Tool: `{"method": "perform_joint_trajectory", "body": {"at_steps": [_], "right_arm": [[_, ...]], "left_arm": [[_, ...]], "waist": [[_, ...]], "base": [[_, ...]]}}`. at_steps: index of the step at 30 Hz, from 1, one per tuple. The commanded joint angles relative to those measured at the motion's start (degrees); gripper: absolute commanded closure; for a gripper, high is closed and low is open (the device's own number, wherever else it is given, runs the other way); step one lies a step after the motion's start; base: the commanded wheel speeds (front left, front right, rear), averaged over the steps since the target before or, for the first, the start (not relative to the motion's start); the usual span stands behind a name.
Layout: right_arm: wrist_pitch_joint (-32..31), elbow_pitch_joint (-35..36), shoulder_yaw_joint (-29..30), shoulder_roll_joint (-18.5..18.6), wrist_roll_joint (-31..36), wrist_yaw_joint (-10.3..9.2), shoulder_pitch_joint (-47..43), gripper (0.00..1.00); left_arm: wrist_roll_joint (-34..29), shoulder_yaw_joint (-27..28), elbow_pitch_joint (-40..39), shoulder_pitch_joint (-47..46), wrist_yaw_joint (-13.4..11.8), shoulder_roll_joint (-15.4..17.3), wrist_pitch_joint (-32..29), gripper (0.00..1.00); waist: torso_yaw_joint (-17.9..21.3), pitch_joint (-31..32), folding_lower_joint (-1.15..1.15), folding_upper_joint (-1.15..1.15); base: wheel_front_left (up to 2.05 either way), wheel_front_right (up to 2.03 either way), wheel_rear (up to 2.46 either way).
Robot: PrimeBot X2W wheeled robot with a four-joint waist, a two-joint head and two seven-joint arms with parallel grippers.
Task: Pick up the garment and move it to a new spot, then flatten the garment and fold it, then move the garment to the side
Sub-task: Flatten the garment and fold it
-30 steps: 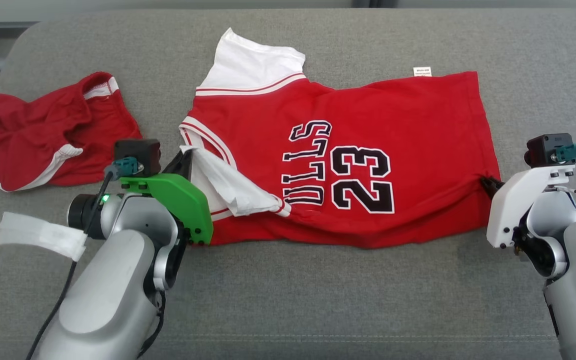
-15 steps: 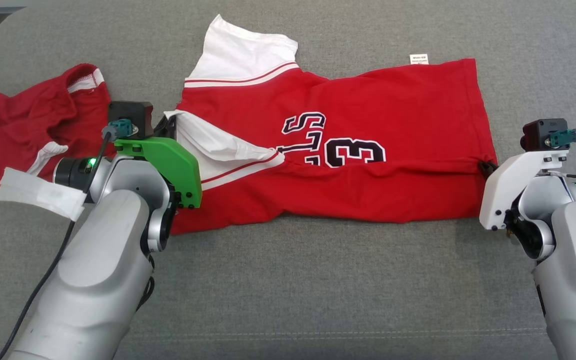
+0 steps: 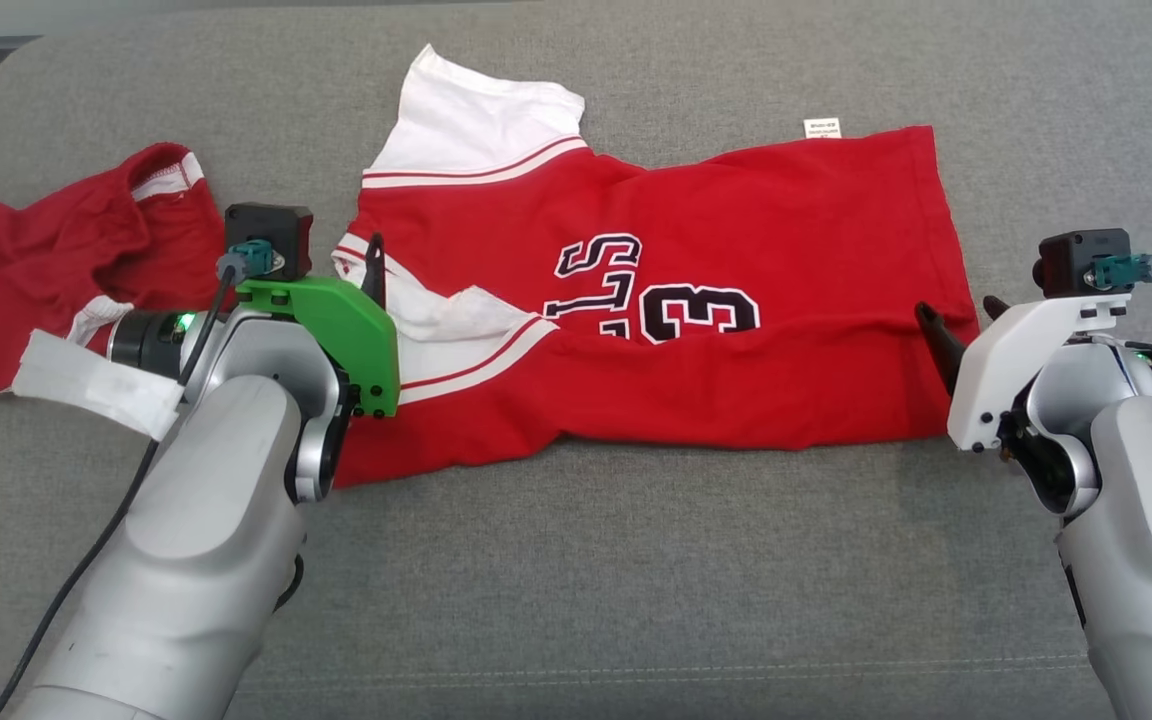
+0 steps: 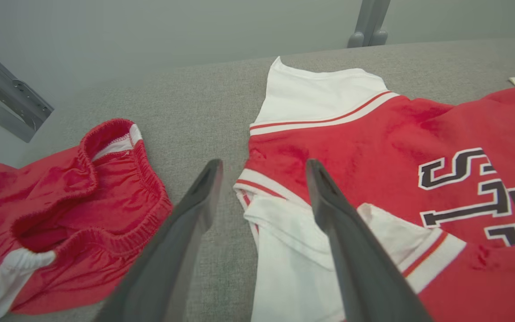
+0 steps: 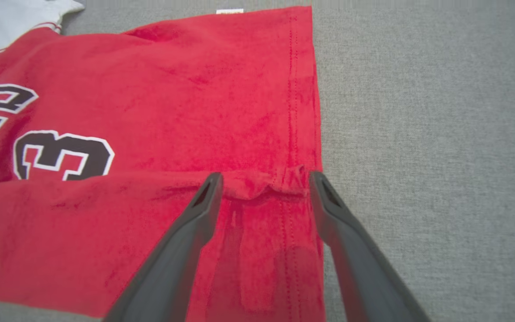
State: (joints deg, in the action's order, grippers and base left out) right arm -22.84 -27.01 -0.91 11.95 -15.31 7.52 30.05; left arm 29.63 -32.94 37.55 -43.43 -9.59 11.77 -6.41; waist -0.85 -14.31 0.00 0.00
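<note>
A red-and-white basketball jersey with black lettering [image 3: 696,330] lies sideways at the middle of a grey fabric-covered surface [image 3: 636,580]. Its near edge is folded up over the lower half of the number, and its collar end points toward the robot's left. The left gripper [image 4: 264,164] stands with fingers spread over the near white sleeve, pinching nothing. The right gripper [image 5: 265,175], fingers likewise spread, straddles the fold's end at the hem. Crumpled red shorts with white trim [image 3: 56,270] lie to the jersey's left.
</note>
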Motion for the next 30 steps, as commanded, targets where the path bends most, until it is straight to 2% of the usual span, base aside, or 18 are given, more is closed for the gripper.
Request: {"method": "perform_joint_trajectory", "body": {"at_steps": [1, 9, 17, 30], "right_arm": [[0.7, 0.3, 0.1, 0.4, -0.4, -0.06, -0.3, 0.00], [0.8, 4.6, 1.5, 0.9, -0.9, -0.05, -6.0, 0.00], [0.2, 7.9, 5.2, -1.8, 0.6, -0.05, -13.8, 0.00], [1.8, 5.0, 7.7, -4.5, 4.5, -0.05, -11.2, 0.00]], "left_arm": [[0.1, 0.1, 0.5, 0.9, 0.1, 0.7, 0.5, 0.00], [0.6, -0.7, -2.0, 8.2, -0.9, 2.3, 2.3, 0.00], [0.6, -2.4, -6.2, 17.8, -3.9, 4.3, -0.6, 0.00], [1.2, -3.0, -8.1, 18.4, -5.6, 4.7, -3.1, 0.00]], "waist": [[-0.1, 0.8, 0.00, 0.00], [0.0, 4.5, 0.00, 0.00], [0.6, 5.6, 0.00, 0.00], [0.5, 3.1, 0.00, 0.00]], "base": [[0.00, 0.00, 0.00], [0.00, 0.00, 0.00], [0.00, 0.00, 0.00], [0.00, 0.00, 0.00]]}}
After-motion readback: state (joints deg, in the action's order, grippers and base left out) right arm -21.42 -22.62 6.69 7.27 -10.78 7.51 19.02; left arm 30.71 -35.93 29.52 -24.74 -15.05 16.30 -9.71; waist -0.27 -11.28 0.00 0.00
